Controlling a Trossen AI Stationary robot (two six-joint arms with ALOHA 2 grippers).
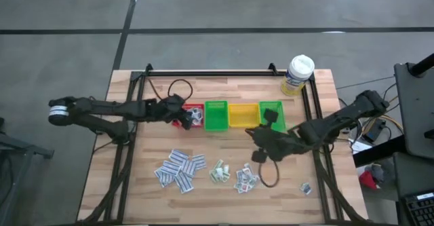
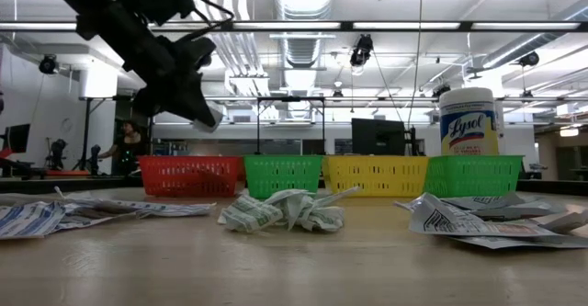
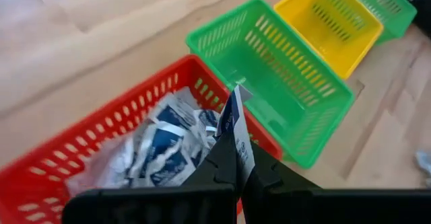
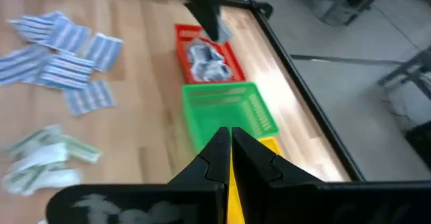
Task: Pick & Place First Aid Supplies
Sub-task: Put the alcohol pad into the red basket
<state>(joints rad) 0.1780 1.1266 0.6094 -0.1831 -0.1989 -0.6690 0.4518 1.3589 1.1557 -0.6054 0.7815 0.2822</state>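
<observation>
While the left gripper [image 3: 237, 158] pinches a packet [image 3: 232, 120] upright directly above the red bin [image 3: 40, 177], the right gripper [image 4: 227, 145] hovers closed, empty.

Wooden table [image 1: 135, 185]: four bins [image 1: 230, 115], bottle [image 1: 298, 74], scattered packets [image 1: 180, 170].

Workshop room around a wooden table

Grey floor [image 1: 61, 9] crossed by dark lines; ceiling [image 2: 303, 12] with ducts and strip lights; a person [image 2: 124, 145] stands far behind.
</observation>
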